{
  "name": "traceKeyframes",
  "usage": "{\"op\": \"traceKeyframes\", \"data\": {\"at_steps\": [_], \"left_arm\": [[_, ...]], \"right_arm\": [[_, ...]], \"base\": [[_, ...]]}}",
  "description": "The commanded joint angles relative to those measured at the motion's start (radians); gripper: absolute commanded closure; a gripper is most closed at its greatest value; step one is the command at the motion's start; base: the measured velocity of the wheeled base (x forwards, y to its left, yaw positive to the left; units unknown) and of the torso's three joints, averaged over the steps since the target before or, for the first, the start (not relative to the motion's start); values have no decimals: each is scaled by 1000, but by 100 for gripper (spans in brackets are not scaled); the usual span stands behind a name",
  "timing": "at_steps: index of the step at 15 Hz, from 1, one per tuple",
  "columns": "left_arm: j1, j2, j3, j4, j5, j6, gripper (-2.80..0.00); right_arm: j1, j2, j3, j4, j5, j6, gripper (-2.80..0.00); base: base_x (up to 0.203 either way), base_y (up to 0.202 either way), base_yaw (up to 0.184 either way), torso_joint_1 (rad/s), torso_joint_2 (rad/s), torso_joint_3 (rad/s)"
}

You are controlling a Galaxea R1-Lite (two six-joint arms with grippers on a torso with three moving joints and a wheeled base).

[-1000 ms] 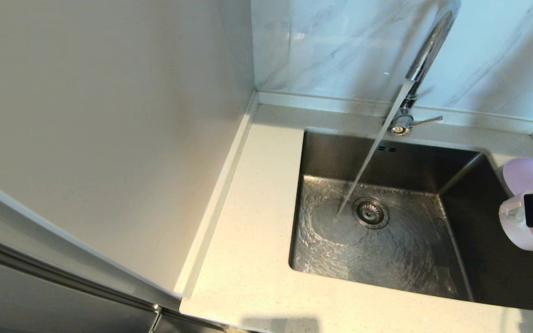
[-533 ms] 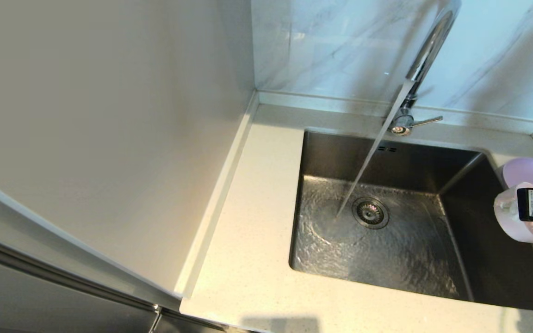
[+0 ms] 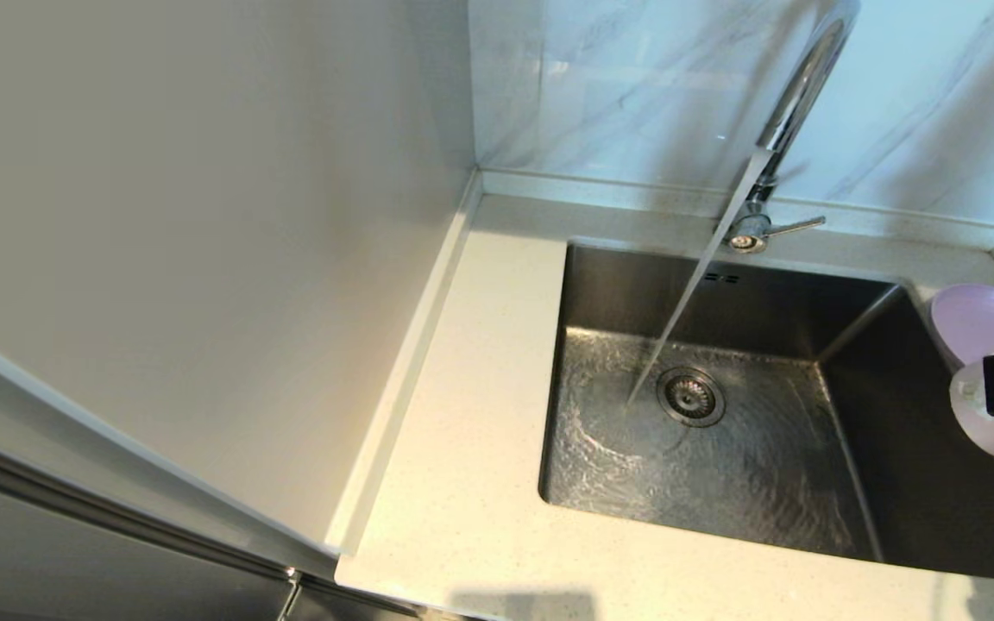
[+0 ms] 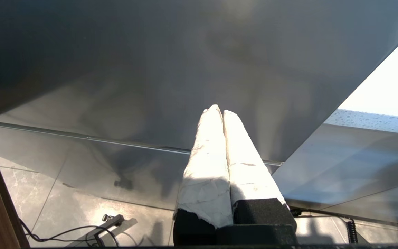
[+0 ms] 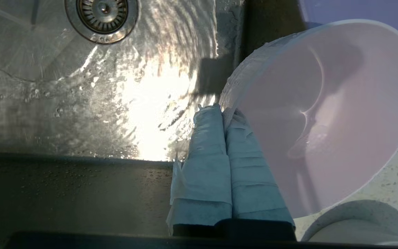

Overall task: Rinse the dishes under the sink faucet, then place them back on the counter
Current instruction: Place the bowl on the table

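My right gripper [image 5: 221,112] is shut on the rim of the pale pink bowl [image 5: 323,114], one finger inside and one outside. I hold the bowl [image 3: 976,423] tilted on its side over the right edge of the sink [image 3: 721,293], partly above the counter [image 3: 471,448]. Just behind it, the lilac plate [image 3: 984,323] lies on the counter. The faucet [image 3: 795,95] is running, and its stream [image 3: 687,302] lands beside the drain [image 3: 690,397]. My left gripper [image 4: 218,110] is shut on nothing, parked low by a grey cabinet front and out of the head view.
A tall pale panel [image 3: 204,216] walls off the counter's left side. The faucet's lever [image 3: 795,226] points right at the back edge. Water ripples across the sink floor [image 5: 81,103]. Marble-veined tiles [image 3: 618,86] rise behind.
The bowl in my right gripper edged left, then moved right toward the counter, uncovering more of the lilac plate. The water keeps running.
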Motion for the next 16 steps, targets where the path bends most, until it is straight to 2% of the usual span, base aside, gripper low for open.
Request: {"op": "traceKeyframes", "data": {"at_steps": [1, 16], "left_arm": [[0, 0, 0, 0, 1, 0, 0], [0, 0, 0, 0, 0, 0, 0]], "right_arm": [[-13, 12, -2, 1, 1, -1, 0], [2, 115, -129, -4, 8, 2, 0]], "base": [[0, 0, 0, 0, 0, 0], [0, 0, 0, 0, 0, 0]]}}
